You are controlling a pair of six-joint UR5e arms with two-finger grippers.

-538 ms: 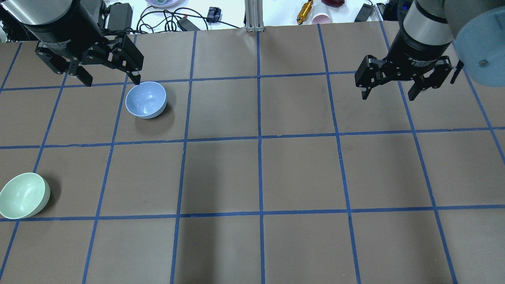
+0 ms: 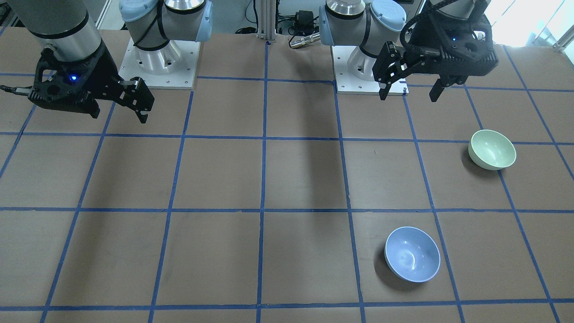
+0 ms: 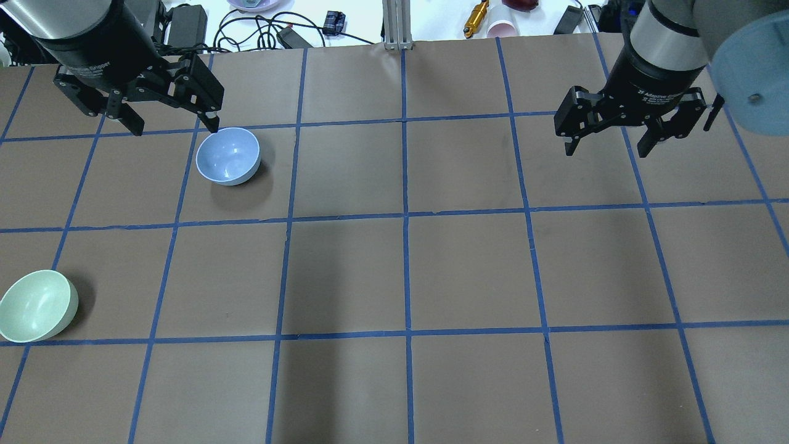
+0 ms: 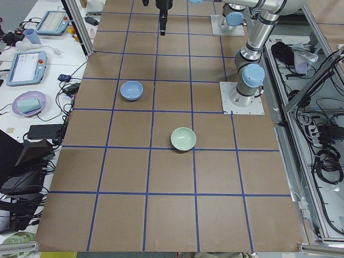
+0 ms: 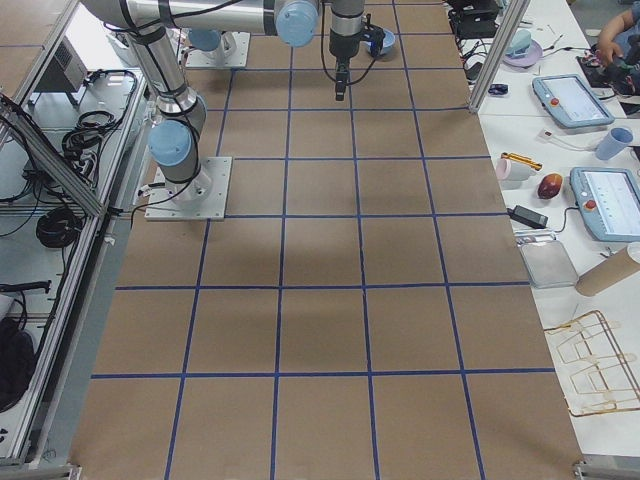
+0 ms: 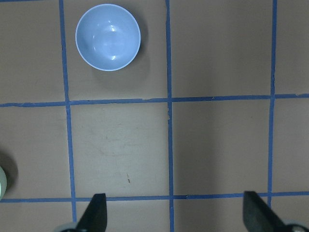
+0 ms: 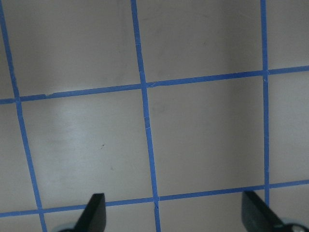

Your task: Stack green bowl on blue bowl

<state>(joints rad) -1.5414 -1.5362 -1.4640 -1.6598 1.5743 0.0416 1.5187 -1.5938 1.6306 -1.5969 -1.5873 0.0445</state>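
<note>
Left gripper (image 3: 177,125): jaws spread wide with nothing between them. It hangs well above the table (image 3: 468,271).
Left gripper, wrist view: both fingertips (image 6: 96,215) show at the bottom edge, with only bare brown paper and blue tape between them.
Left gripper to blue bowl (image 3: 228,156): in the overhead view one fingertip overlaps the bowl's far-left rim. The wrist view shows clear paper between fingers and bowl, so there is no contact.
Left gripper to green bowl (image 3: 37,305): the bowl lies to the left of the gripper and nearer the robot. Only a sliver of it shows at the left edge of the wrist view.
Green bowl, location: well in from the table's left edge, upright with its mouth up, empty, just beside a tape line.
Blue bowl, location: farther out and to the right of the green bowl, upright, empty, and well apart from it.
Axis: both bowls are round with no long axis, so a rim grip looks workable from any heading.
Nearer arm: the left, since both bowls sit in the left half of the table.
Right gripper (image 3: 607,148): fingers parted and empty, over the far right of the table and well apart from both bowls.
Step in hand (judgement): stacking has not begun. The move called for is a traverse left and toward the robot, then a descent onto the green bowl's rim.
Risk (judgement): the glossy rim may slip in the grip.
</note>
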